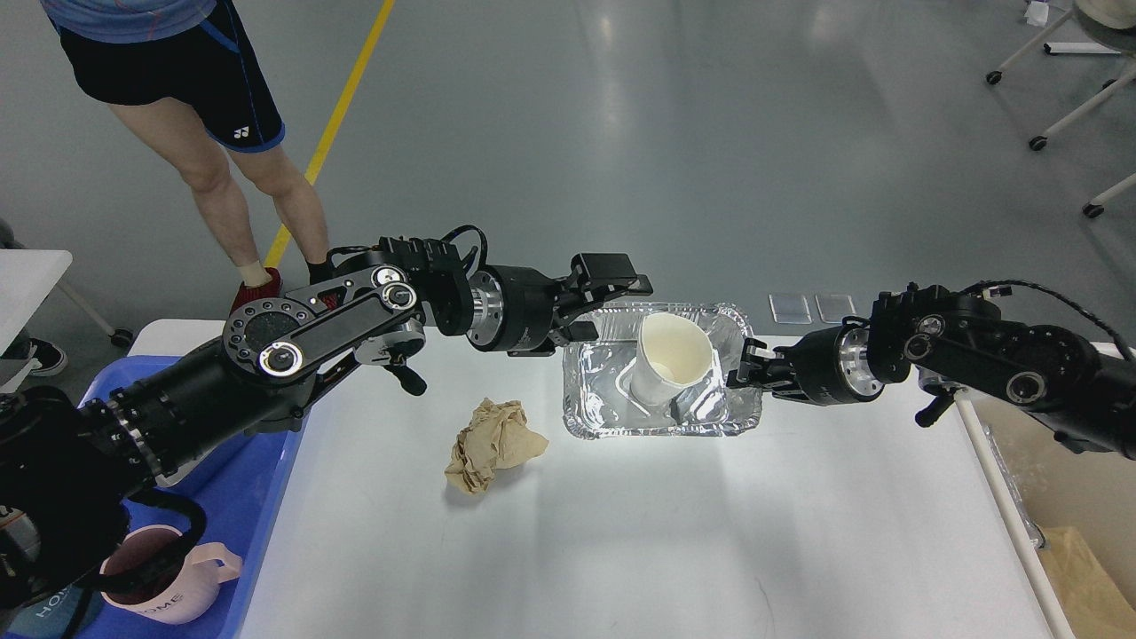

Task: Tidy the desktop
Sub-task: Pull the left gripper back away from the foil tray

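Far left: blue tray (257, 497) holding a pink mug (169, 581), overlapping the desktop (621, 532) edge. Next, crumpled brown paper (493, 444) loose on the white surface. Left gripper (612, 297) at the foil tray's (661, 424) left far corner, fingers apart, holding nothing. Paper cup (670, 355) tilted inside the foil tray. Right gripper (744, 368) against the tray's right rim; whether clamped, cannot tell. Risk: thin foil buckling or sliding under a one-sided pull, tipping the cup out. Desktop directly below both grippers, spreading wide toward the camera.
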`<state>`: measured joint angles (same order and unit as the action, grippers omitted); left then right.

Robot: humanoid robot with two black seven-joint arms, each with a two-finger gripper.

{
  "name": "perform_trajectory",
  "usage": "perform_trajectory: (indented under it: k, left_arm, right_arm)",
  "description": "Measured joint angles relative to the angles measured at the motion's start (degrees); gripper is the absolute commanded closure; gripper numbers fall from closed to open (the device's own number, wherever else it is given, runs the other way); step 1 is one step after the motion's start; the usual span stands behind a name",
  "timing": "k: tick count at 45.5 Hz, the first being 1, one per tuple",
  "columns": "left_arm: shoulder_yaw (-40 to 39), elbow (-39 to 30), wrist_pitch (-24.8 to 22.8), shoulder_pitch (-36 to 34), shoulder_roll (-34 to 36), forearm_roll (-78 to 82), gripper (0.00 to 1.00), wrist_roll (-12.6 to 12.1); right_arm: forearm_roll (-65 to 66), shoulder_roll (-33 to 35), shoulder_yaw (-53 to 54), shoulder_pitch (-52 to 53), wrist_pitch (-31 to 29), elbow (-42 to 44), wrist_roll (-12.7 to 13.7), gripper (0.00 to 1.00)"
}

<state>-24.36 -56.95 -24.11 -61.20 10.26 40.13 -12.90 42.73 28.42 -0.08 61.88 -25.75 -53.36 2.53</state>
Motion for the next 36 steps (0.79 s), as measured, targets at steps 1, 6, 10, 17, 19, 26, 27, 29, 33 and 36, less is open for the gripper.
perform_trajectory:
  k: [1, 6, 10, 17, 19, 26, 27, 29, 33, 36]
  left_arm:
    - [-0.3, -0.14, -0.01, -0.29, 0.21, -0.12, 0.03, 0.0]
    - [-1.45, -1.94, -1.08, -2.27, 3.48, -1.36, 0.03, -0.02]
    - [-1.44, -5.75, -2.76, -4.26, 9.32, -2.78, 0.03, -0.02]
    - [-0.81, -14.81, -3.74, -4.67, 22.63, -3.12, 0.03, -0.03]
    - [-0.56, -17.54, -3.78, -4.17, 27.02, -3.13, 0.03, -0.02]
    - [1.37, -23.36, -3.62, -1.96, 39.9, -3.13, 0.04, 0.45]
    - [1.72, -23.69, -3.58, -1.7, 41.32, -3.13, 0.04, 0.57]
    - [2.53, -24.21, -3.54, -1.18, 44.24, -3.13, 0.04, 0.74]
    - [4.18, -25.08, -3.6, -0.56, 49.21, -3.13, 0.04, 0.91]
    - [5.93, -26.08, -3.69, -0.24, 52.62, -3.05, 0.04, 0.96]
  right_arm:
    - [0.0, 0.02, 0.0, 0.0, 0.0, -0.01, 0.0, 1.0]
    - [0.0, 0.13, 0.01, 0.0, 0.0, -0.11, 0.0, 1.0]
    - [0.0, 0.18, 0.29, -0.01, 0.0, -0.16, 0.01, 1.0]
    - [-0.01, 0.16, 0.51, -0.02, 0.0, -0.18, -0.01, 1.0]
    - [-0.01, 0.16, 0.53, -0.07, 0.0, -0.17, -0.03, 1.0]
    - [-0.01, 0.06, 1.05, -0.72, 0.0, -0.12, -0.04, 1.0]
    - [-0.01, 0.06, 1.11, -0.79, 0.0, -0.12, -0.04, 1.0]
    - [-0.01, 0.05, 1.17, -0.91, 0.0, -0.11, -0.04, 1.0]
    - [-0.01, 0.05, 1.21, -1.09, 0.0, -0.11, -0.04, 1.0]
    - [-0.01, 0.06, 1.22, -1.13, 0.0, -0.09, -0.03, 1.0]
